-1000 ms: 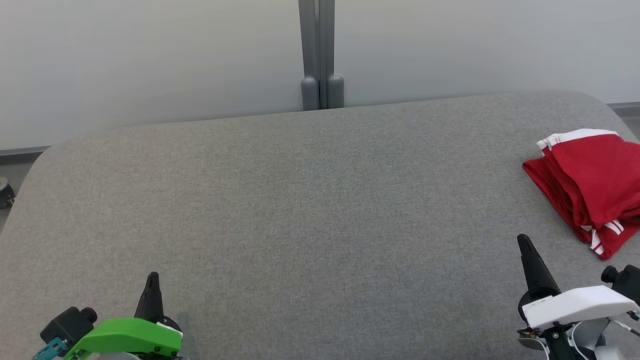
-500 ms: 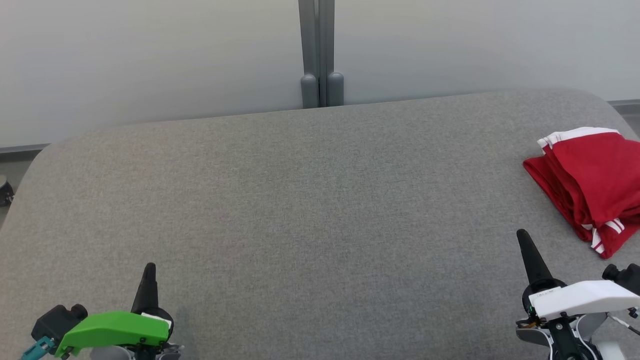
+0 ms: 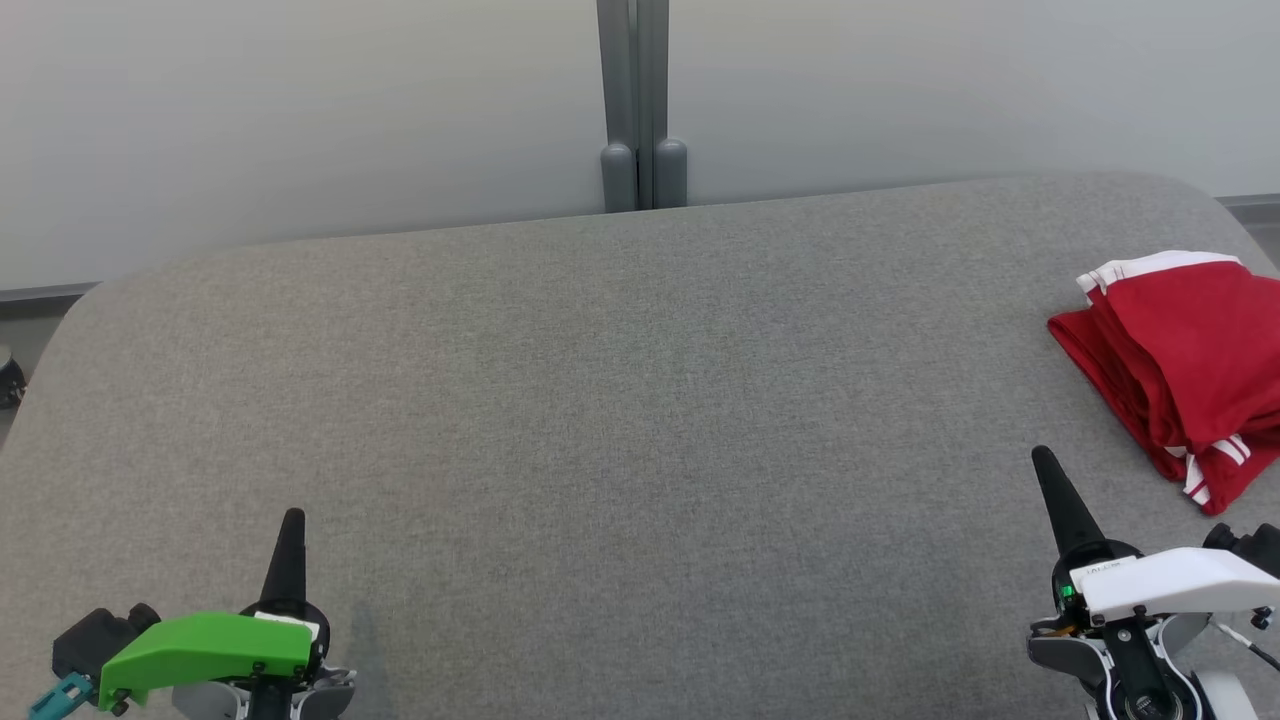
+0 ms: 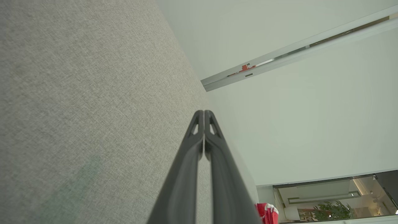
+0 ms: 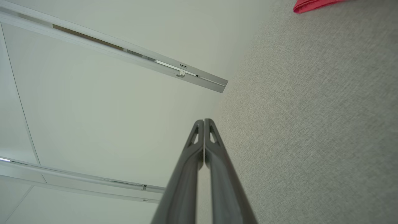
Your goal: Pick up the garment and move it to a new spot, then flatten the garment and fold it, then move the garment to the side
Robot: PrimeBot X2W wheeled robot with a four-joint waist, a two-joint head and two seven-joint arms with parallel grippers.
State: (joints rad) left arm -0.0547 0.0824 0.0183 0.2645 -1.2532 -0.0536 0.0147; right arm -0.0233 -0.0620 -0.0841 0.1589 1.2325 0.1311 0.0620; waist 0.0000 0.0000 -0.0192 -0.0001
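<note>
Two grippers are seen low over the grey fabric surface [image 3: 600, 400], each with its two dark fingers pressed together along their length and nothing held between them.

The left gripper [image 3: 290, 522] is topped by a green housing [image 3: 215, 650]. Its fingers point away from the robot, toward the pale wall [image 3: 300, 120]. In the left wrist view the tips are seen meeting with no gap.

The right gripper [image 3: 1045, 462] is topped by a white housing [image 3: 1170, 592]. It is aimed the same way, and the closed tips are confirmed in the right wrist view.

The garment [image 3: 1180, 360], red with white stripes and a white band, is found folded in a bunched stack on the surface. It lies ahead of the right gripper and off to that gripper's right, near it but not touched by it. From the left gripper it is well apart, far off to that gripper's right across bare fabric. A corner of it is caught at the far edge of each wrist view.

A grey post [image 3: 640, 100] is seen on the wall beyond the surface, ahead of and between the two grippers.
</note>
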